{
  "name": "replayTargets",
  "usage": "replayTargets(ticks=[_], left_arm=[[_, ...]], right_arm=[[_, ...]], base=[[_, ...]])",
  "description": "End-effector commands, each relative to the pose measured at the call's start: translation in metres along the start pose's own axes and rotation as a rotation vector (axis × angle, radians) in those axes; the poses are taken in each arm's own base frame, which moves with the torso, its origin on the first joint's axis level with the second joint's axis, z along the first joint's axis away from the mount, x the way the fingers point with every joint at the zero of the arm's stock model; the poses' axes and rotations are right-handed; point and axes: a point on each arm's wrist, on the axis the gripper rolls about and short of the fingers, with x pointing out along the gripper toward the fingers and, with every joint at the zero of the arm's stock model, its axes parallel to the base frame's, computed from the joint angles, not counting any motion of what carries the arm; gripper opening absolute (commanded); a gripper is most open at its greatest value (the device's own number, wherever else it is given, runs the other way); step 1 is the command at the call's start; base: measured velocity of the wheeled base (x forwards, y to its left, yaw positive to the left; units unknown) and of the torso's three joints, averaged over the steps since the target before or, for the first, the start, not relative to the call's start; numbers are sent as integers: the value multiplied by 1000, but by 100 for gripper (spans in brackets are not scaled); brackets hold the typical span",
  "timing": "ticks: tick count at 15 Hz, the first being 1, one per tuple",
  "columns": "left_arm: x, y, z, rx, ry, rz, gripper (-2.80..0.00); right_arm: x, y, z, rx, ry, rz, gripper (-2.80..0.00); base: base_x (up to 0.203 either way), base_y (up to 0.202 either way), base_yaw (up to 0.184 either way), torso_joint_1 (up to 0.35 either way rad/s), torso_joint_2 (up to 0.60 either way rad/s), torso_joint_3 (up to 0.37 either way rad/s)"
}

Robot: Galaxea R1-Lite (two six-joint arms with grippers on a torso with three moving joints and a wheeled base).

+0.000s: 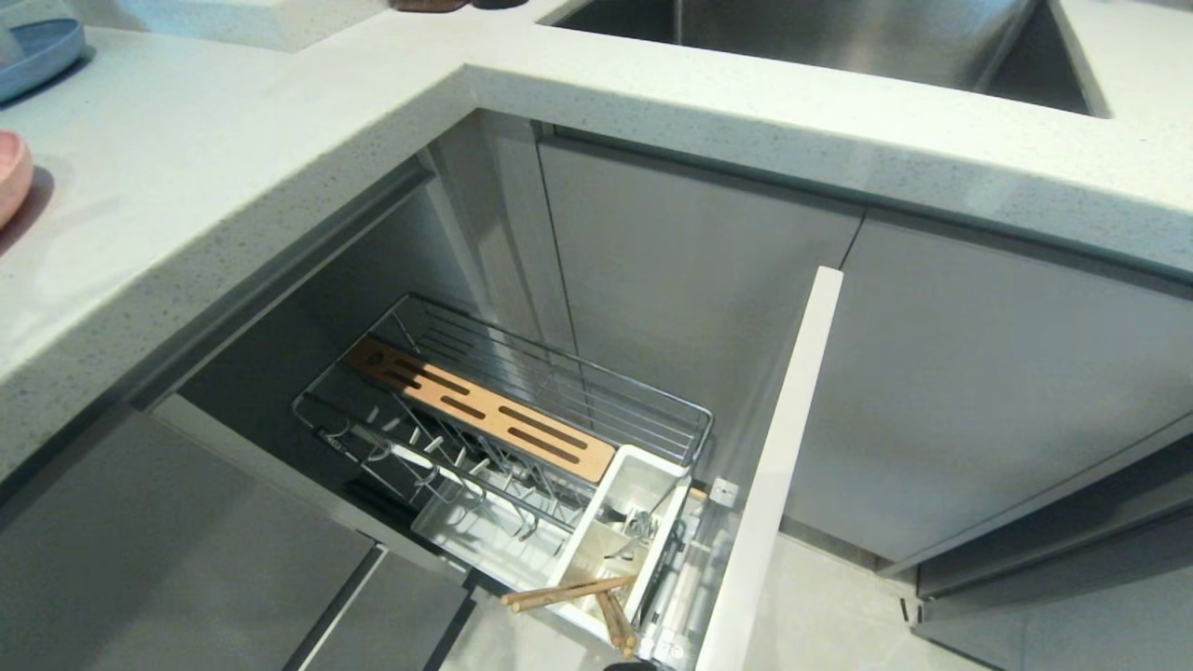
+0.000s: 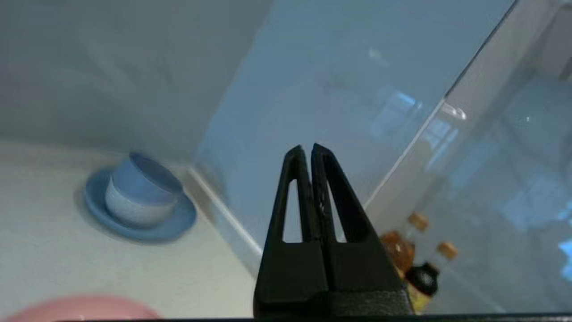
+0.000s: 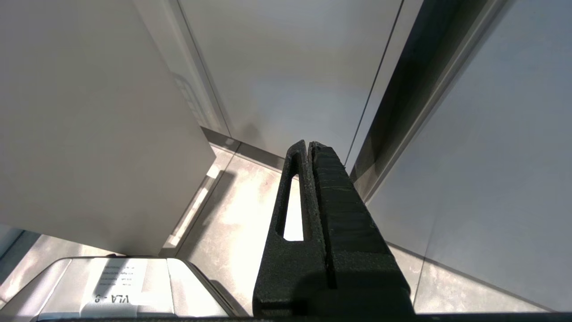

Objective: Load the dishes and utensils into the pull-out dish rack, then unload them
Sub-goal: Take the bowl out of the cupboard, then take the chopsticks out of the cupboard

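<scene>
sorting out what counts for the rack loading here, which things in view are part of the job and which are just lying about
Part of the job:
- pull-out dish rack
- chopsticks, lying across the white utensil caddy
- fork, in the caddy
- pink dish at the counter's edge
- pink plate
- blue plate with stacked bowls

Just lying about:
- bottles
- sink

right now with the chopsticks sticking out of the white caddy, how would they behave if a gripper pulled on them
The chopsticks look thin, stiff and light, so they would probably lift easily. They lean out over the caddy rim at different angles, so one may slip free or pivot. Being slim rods, they would likely roll if dropped.
</scene>
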Motion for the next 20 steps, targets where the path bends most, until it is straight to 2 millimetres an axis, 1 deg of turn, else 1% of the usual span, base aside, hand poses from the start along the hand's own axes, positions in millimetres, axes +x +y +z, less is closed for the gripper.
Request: replayTargets(ticks=[1,3,6,8,10,12,14,15,18,20], left_arm=[[-3,0,-2,-86,87,-23,-280],[6,-1,-19,-160,258,-55,-280],[14,-7,-50,-204,485,-92,-280],[12,-14,-67,-235,617,-149,-280],[4,-24,-85,-253,774,-213,-280],[-6,-33,-108,-226,908,-273,-280],[-21,-46,-131,-174,1010,-319,-280],[-32,-54,-145,-124,1051,-331,-280],[-70,-80,-196,79,1148,-316,-280],[-91,-90,-213,155,1189,-334,-280]], right_arm=[[0,0,0,1,0,0,-280],[0,0,0,-1,0,0,-280],[0,0,0,-1,1,0,-280],[0,0,0,-1,1,0,-280],[0,0,0,1,2,0,-280],[0,0,0,0,1,0,-280],[0,0,0,0,0,0,-280],[0,0,0,1,1,0,-280],[0,0,0,0,1,0,-280],[0,0,0,0,1,0,-280]], base=[[0,0,0,0,0,0],[0,0,0,0,0,0],[0,0,0,0,0,0],[0,0,0,0,0,0],[0,0,0,0,0,0],[0,0,0,0,0,0],[0,0,0,0,0,0],[0,0,0,0,0,0],[0,0,0,0,0,0],[0,0,0,0,0,0]])
